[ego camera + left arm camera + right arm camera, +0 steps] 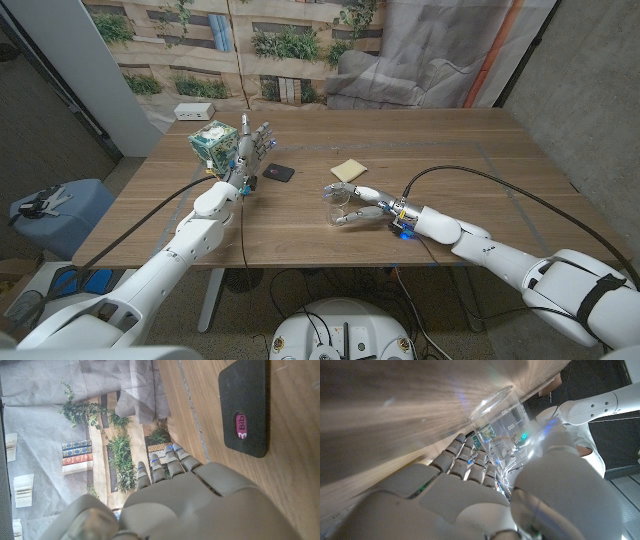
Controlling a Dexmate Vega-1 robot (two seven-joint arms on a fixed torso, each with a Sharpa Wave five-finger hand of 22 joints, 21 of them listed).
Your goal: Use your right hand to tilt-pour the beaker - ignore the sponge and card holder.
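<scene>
A clear glass beaker (334, 203) with printed marks stands at the middle of the wooden table (450, 150). My right hand (366, 207) reaches in from the right and is not yet closed on it, thumb and fingers around its wall. In the right wrist view the fingers (470, 457) are nearly straight beside the beaker (496, 412). I cannot tell whether its base is off the table. My left hand (251, 146) is raised at the far left with its fingers up and apart, holding nothing. The left hand (190, 495) also fills the lower part of its own wrist view.
A black card holder (279, 172) (245, 405) lies just right of the left hand. A yellow sponge (348, 169) lies behind the beaker. A green patterned box (213, 146) stands beside the left hand. A blue storage box is off the table's left side.
</scene>
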